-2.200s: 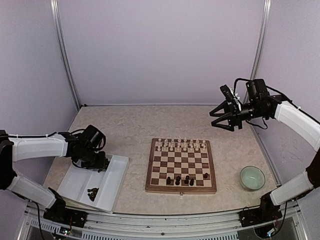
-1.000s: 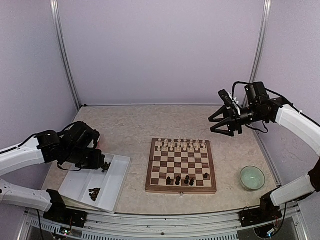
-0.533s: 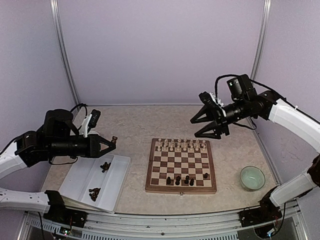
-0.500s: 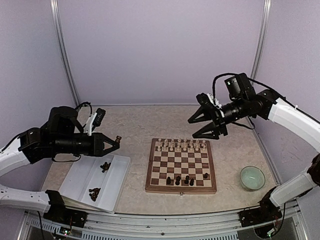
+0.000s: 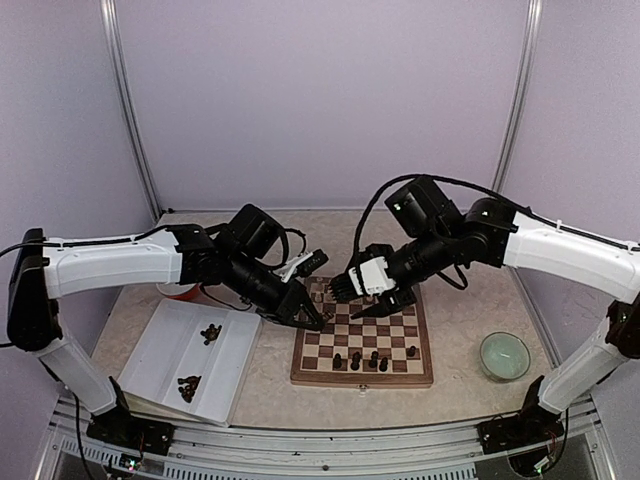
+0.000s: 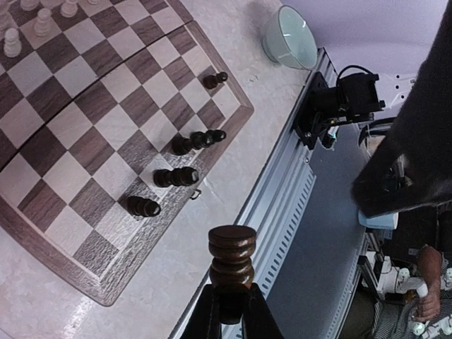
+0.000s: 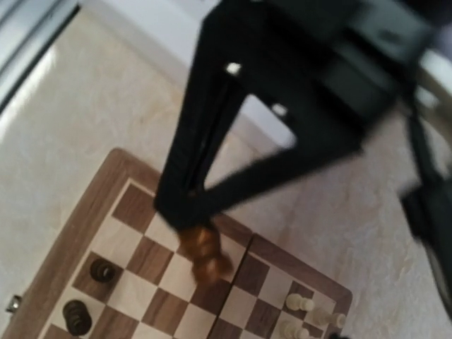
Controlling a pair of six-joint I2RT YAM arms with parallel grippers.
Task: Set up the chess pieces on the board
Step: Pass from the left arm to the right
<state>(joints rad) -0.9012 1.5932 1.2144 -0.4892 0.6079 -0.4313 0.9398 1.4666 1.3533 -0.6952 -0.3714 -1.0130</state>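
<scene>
The left wrist view showed the left gripper point(image 6: 229, 314) clamped on a dark, ring-topped chess piece point(image 6: 232, 263), which the top view barely resolved. The top view placed it above the left edge of the board point(image 5: 362, 381), with the right gripper point(image 5: 362, 297) beside it, jaws spread and empty.

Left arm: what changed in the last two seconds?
The left gripper lifted a dark piece from the tray and carried it right to the left edge of the board. The right gripper, open, swung left over the board. Five dark pieces on it and the bowl stayed put.
</scene>
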